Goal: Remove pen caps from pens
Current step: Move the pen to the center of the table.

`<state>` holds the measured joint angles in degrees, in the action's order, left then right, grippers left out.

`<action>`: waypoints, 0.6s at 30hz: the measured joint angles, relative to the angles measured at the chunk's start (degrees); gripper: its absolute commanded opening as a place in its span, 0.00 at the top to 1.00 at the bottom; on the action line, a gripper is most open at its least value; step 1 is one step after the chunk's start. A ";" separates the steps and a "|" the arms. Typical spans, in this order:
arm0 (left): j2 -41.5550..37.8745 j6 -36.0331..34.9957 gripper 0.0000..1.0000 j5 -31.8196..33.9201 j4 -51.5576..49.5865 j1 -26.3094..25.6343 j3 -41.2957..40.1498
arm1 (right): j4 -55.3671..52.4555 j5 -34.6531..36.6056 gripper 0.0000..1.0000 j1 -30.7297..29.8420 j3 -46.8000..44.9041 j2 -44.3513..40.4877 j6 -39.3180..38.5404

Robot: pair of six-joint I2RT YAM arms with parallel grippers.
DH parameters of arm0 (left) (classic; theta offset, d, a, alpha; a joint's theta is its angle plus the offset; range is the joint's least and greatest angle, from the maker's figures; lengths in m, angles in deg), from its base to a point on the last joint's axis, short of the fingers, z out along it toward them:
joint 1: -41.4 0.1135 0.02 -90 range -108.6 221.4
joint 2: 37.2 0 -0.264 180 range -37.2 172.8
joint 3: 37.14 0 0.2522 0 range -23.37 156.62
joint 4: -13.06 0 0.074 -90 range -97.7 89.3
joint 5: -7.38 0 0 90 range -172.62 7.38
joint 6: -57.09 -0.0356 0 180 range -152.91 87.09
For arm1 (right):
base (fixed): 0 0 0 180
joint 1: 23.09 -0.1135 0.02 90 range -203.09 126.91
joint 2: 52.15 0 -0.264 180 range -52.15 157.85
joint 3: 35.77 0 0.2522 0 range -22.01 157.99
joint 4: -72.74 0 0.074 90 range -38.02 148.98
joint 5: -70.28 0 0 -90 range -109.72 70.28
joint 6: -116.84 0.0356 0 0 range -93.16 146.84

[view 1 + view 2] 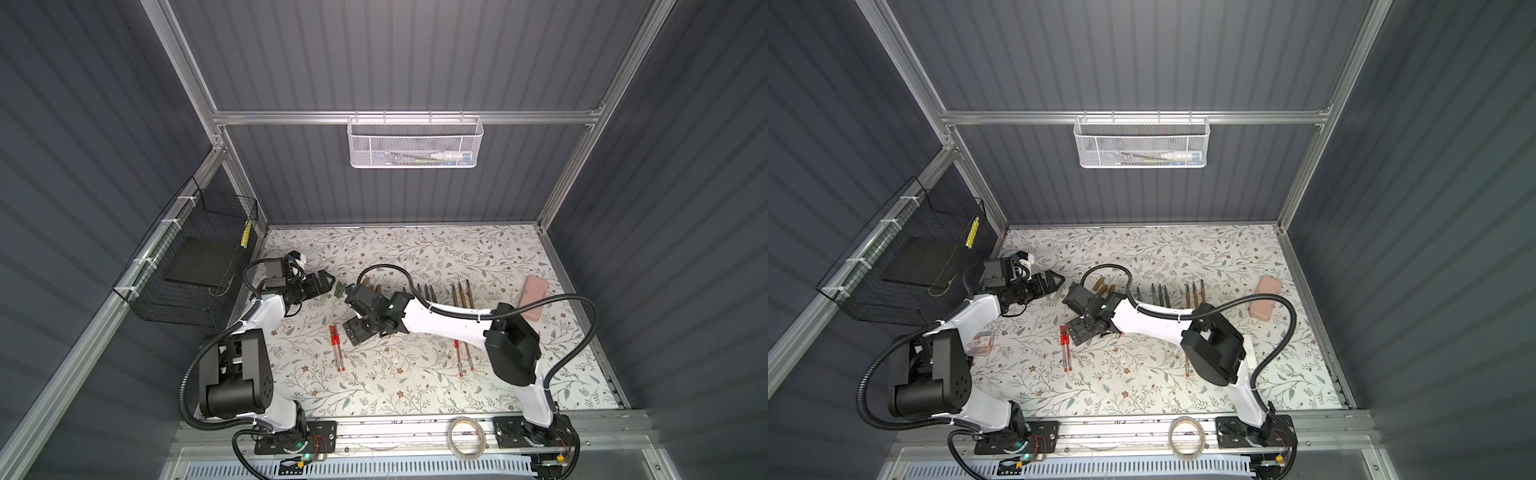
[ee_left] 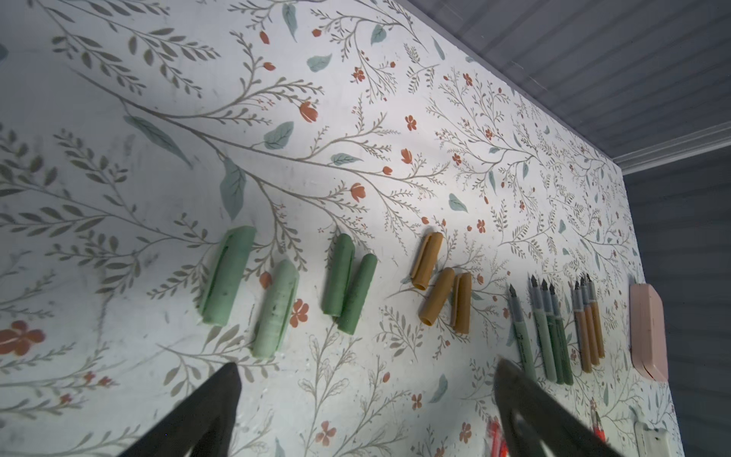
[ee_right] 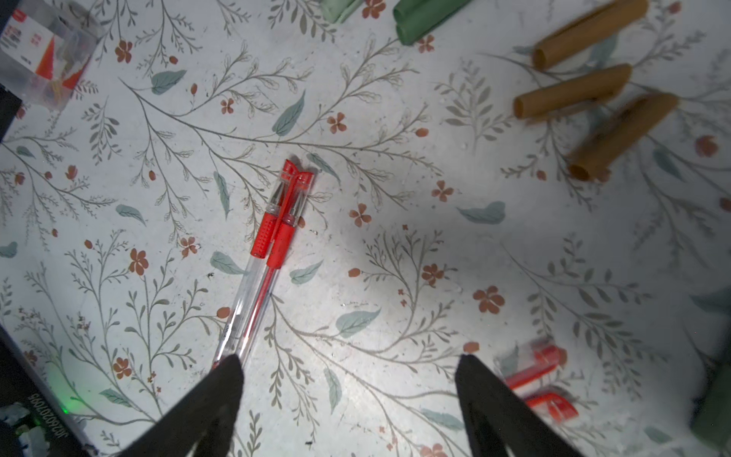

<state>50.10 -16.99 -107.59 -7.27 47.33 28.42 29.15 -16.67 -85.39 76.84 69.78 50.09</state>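
Green caps (image 2: 275, 312), four matte tapered tubes, lie just ahead of the left gripper (image 2: 366, 368), spread wide and empty; gold caps (image 2: 437, 294) follow, then uncapped pens (image 2: 552, 336) with dark tips. The right gripper (image 3: 348, 360), likewise wide and empty, hangs over two clear red pens (image 3: 277, 241), capped.

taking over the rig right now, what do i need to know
Left end effector: open, empty, above the green caps.
Right end effector: open, empty, by two red pens.
Done: four green caps and three brown caps lie loose; green pens and brown pens lie bare in rows; two red caps lie loose, blurred.
Left: those two red pens still wear caps.
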 measured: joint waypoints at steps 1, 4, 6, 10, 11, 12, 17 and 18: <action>-0.09 0.00 0.00 0.07 -0.04 0.24 0.00 | -0.44 -0.28 0.22 -0.04 1.22 1.20 -0.42; -0.20 -0.02 0.00 0.17 -0.07 0.79 0.00 | -1.42 -2.03 0.24 -0.17 4.35 4.59 -1.46; -0.20 -0.02 0.00 0.33 -0.11 0.87 0.00 | -3.23 -3.26 0.26 -0.26 7.63 7.39 -2.12; -0.20 -0.02 0.00 0.37 -0.24 0.87 0.00 | -5.01 -4.79 0.26 -0.61 12.70 11.78 -3.26; -0.20 0.00 0.00 0.37 -0.24 0.87 0.00 | -5.53 -5.25 0.26 -0.79 13.60 12.50 -3.56; -0.20 0.00 0.00 0.37 -0.24 0.87 0.00 | -6.54 -5.55 0.26 -1.03 15.15 13.53 -4.04; -0.20 0.22 0.00 0.33 -0.24 0.87 0.00 | -10.05 -4.74 0.30 -2.23 24.90 19.41 -5.62; -0.20 0.24 0.00 0.33 -0.22 0.87 0.00 | -10.43 -4.57 0.31 -2.40 25.73 20.15 -5.86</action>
<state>49.91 -16.75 -107.26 -7.49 48.20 28.42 18.73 -21.24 -87.80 102.56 89.94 44.23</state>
